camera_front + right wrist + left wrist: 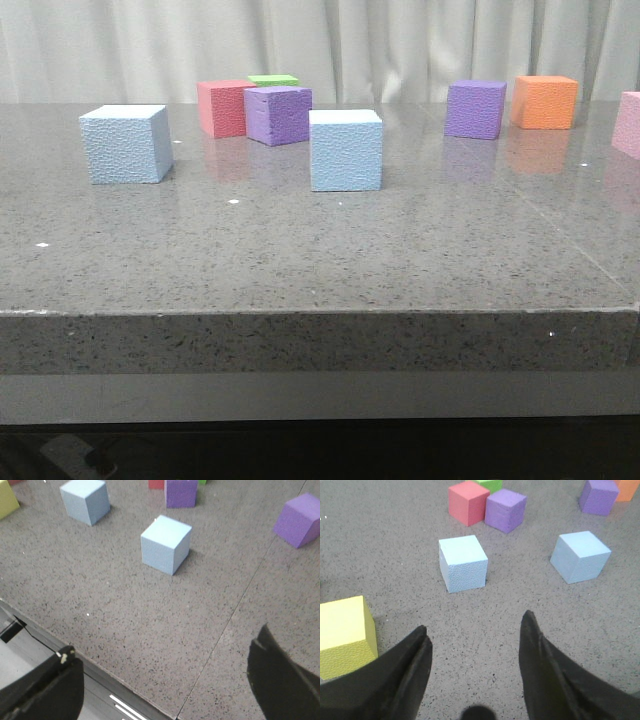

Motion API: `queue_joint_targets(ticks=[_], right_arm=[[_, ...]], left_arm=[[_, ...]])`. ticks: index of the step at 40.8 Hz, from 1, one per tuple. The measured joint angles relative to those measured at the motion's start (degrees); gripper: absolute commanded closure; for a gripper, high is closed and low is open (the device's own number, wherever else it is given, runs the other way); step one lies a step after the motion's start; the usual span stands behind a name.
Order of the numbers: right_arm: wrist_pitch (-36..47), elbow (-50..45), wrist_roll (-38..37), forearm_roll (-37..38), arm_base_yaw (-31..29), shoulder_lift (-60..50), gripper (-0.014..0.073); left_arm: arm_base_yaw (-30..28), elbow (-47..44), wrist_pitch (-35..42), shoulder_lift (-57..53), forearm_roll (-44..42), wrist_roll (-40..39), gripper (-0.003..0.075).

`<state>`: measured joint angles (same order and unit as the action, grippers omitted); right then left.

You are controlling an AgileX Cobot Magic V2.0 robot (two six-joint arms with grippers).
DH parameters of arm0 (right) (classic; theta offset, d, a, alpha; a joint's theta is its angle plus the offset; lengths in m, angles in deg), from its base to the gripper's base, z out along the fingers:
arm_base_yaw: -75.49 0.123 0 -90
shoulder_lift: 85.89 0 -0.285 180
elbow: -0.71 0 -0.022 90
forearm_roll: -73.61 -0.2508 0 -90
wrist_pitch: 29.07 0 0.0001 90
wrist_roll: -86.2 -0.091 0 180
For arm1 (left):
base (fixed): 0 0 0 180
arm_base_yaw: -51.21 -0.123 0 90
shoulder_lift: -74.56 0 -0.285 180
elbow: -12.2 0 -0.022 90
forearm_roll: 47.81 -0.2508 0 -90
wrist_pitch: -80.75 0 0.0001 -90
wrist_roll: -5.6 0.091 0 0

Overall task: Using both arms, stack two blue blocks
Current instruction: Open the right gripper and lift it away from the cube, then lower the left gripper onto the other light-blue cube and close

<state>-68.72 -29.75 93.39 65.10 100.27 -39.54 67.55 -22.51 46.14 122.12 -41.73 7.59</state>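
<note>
Two pale blue blocks stand apart on the grey table. One is at the left [125, 143], the other near the middle [345, 150]. In the left wrist view the left blue block [463, 563] lies ahead of my open, empty left gripper [475, 621], and the middle blue block [580, 556] lies further off to the side. In the right wrist view my right gripper [165, 641] is wide open and empty over the table's front edge. The middle blue block [166, 544] is ahead of it and the left blue block [85, 500] is further off. Neither gripper shows in the front view.
A red cube [225, 108], a purple cube [278, 115] and a green cube [273, 80] cluster behind the blue blocks. Another purple cube [475, 109], an orange cube [545, 101] and a pink cube [630, 123] stand at the right. A yellow cube [345, 635] sits beside the left gripper.
</note>
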Motion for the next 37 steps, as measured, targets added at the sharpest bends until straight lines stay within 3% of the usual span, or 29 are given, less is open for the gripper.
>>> queue_joint_targets(ticks=[8,20,37], right_arm=[[0.0,0.0,0.23,-0.08,0.0,-0.27,-0.0071],[0.0,-0.35,0.23,-0.08,0.0,-0.27,-0.0071],[0.0,-0.35,0.23,-0.12,0.0,-0.27,-0.0071]], left_arm=[[0.0,5.4,0.12,9.11,0.0,0.0,0.0125],[0.0,20.3,-0.7,28.23,-0.07,0.0,0.0122],[0.0,43.34,-11.99,55.85,-1.34,-3.66,0.0122]])
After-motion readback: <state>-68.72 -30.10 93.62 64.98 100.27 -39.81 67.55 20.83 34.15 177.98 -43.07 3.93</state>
